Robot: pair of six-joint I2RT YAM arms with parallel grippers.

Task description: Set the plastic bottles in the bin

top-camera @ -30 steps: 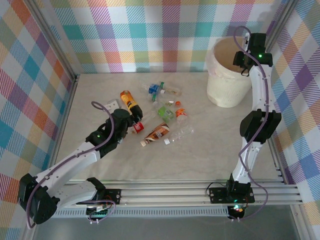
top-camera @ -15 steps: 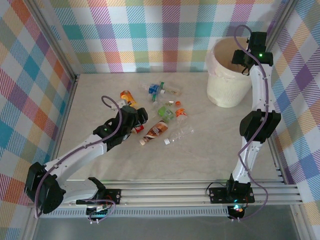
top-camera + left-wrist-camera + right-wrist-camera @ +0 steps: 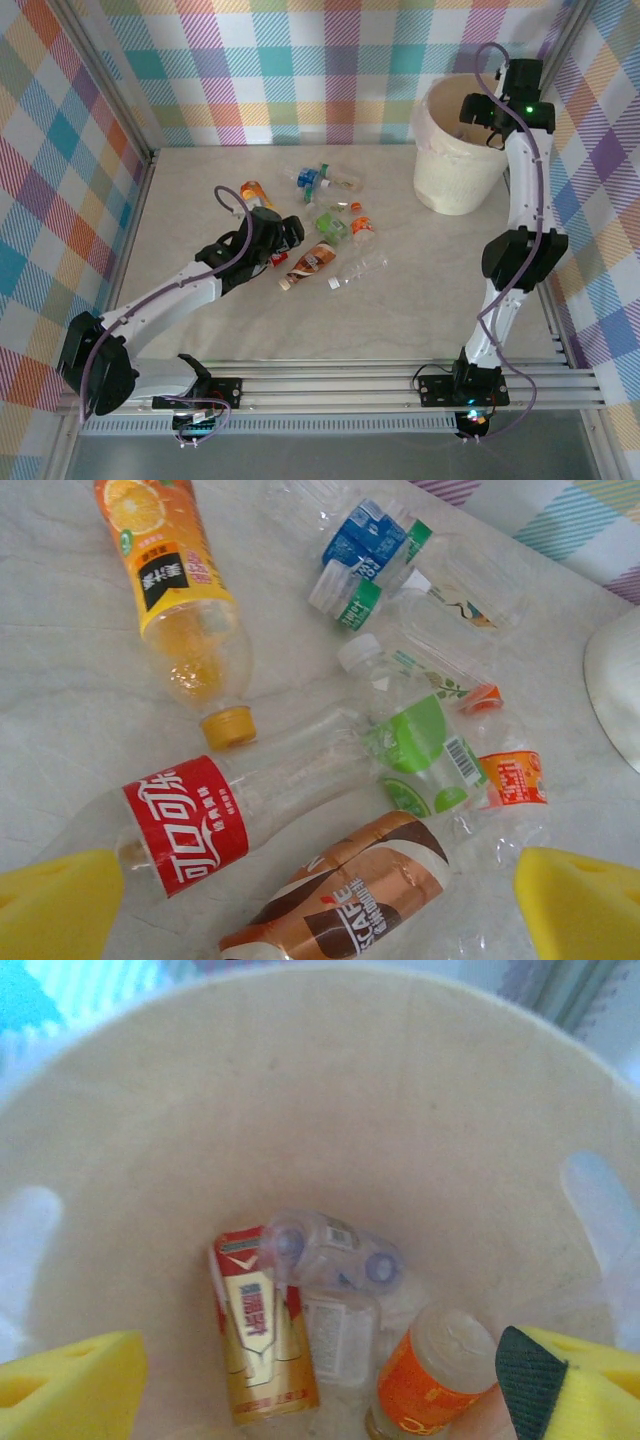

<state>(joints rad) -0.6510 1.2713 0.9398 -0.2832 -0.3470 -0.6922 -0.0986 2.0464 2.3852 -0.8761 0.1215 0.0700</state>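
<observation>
My left hand [image 3: 320,910] open, pads wide; red-label bottle [image 3: 190,825] and brown coffee bottle [image 3: 350,890] lie on counter [image 3: 60,680] beneath it. My right hand [image 3: 320,1390] open over bin [image 3: 300,1090]; dropped bottles [image 3: 330,1290] lie below.

Plastic bottles [image 3: 325,225] lie packed in one cluster mid-table, many touching, with only narrow gaps between them. Bare table [image 3: 420,310] runs along the near side and rightward to the bin [image 3: 455,185], which sits in the far right corner close to the plaid walls [image 3: 300,70]. The bin's mouth is open, with empty room above the few bottles on its floor.
</observation>
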